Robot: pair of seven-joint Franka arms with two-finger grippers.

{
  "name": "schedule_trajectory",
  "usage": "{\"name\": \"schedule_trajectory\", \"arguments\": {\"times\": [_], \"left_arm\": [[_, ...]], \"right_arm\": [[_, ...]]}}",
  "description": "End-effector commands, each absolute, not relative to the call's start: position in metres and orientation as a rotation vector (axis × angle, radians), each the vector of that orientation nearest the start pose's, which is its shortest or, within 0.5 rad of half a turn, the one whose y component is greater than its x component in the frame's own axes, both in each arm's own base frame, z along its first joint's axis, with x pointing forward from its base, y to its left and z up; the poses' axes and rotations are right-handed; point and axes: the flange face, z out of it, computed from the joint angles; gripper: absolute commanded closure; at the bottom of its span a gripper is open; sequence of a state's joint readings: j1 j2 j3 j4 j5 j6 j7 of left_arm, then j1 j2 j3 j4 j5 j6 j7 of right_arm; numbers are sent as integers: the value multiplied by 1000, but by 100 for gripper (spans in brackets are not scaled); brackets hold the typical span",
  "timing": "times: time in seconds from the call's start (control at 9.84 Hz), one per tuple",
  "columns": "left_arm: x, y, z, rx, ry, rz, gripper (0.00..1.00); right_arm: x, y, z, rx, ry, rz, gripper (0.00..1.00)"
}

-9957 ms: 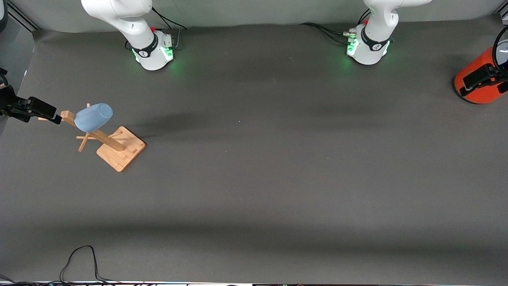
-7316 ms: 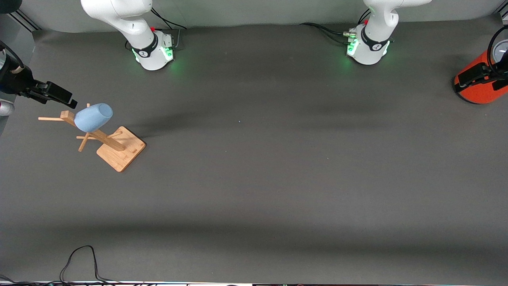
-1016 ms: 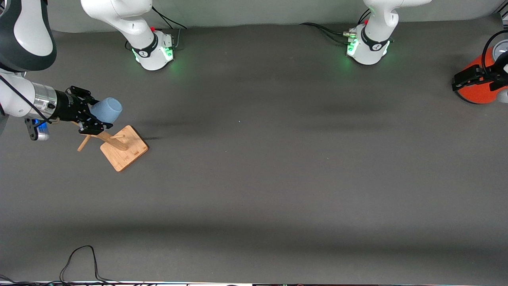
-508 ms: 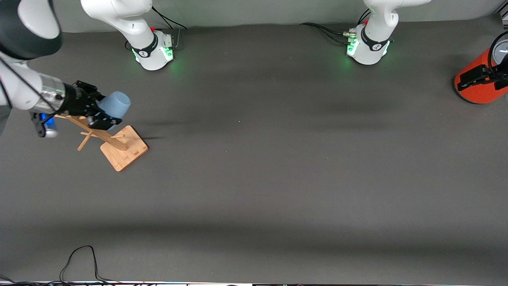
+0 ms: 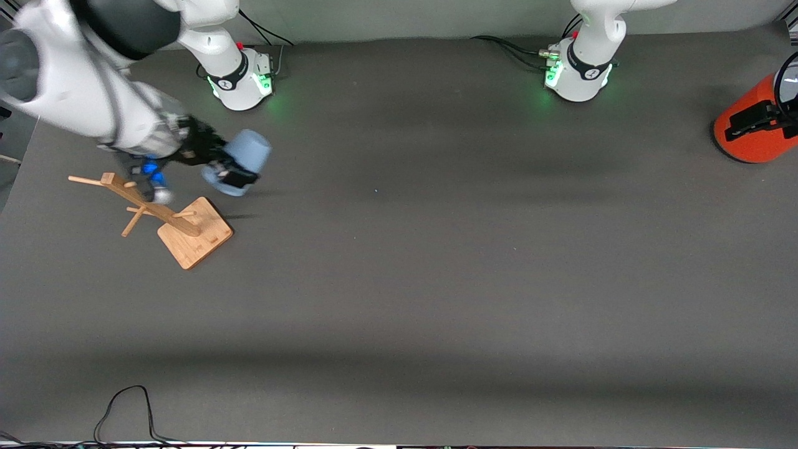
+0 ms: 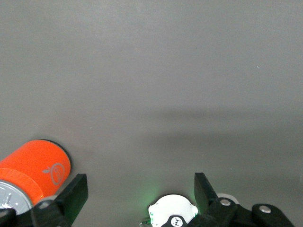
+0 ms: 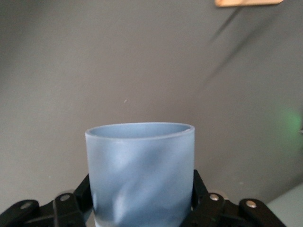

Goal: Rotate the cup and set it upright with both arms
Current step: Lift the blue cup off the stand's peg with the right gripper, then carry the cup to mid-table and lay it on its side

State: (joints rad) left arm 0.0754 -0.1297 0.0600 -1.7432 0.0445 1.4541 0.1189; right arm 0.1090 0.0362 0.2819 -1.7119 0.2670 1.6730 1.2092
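Observation:
The light-blue cup (image 5: pixel 249 151) is in the air, tilted on its side, clear of the wooden rack (image 5: pixel 163 215). My right gripper (image 5: pixel 232 168) is shut on the cup and holds it over the bare mat beside the rack's base. In the right wrist view the cup (image 7: pixel 140 170) fills the space between the black fingers (image 7: pixel 201 189) of the gripper (image 7: pixel 140 210). My left gripper (image 5: pixel 748 120) is open and empty over the orange cylinder (image 5: pixel 757 134) at the left arm's end of the table. The left wrist view shows its gripper (image 6: pixel 138 191) spread wide.
The rack stands on a square wooden base (image 5: pixel 194 232) with bare pegs. The orange cylinder with its grey lid also shows in the left wrist view (image 6: pixel 35 165). The arms' green-lit bases (image 5: pixel 243 78) (image 5: pixel 576 75) stand along the back. A black cable (image 5: pixel 124 405) lies at the front edge.
My right gripper has drawn the cup off the rack's peg and carried it toward the table's middle. The rack's pegs are now bare. The left gripper has barely moved.

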Motion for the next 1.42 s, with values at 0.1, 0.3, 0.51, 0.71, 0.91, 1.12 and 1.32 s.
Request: {"name": "schedule_trajectory", "arguments": {"times": [0.1,0.3,0.51,0.71,0.91,1.12,1.32], "left_arm": [[490,72,604,-3112,-30,274,0],[498,71,589,-3109,-27,316,0],[508,58,577,-3100,-43,332,0],[509,44,577,-3078,-50,332,0],[509,45,575,-3078,-55,334,0],[509,49,571,-3078,-64,346,0],[510,50,570,-3078,-68,349,0]], "right_arm": [[503,336,519,-2764,1079,326,50],[511,389,476,-2735,1252,252,51],[522,431,441,-2623,1425,294,51],[533,453,397,-2470,1621,288,52],[536,476,325,-2340,1833,234,52],[521,520,269,-2342,1932,93,52],[515,534,246,-2317,1990,84,53]]}}
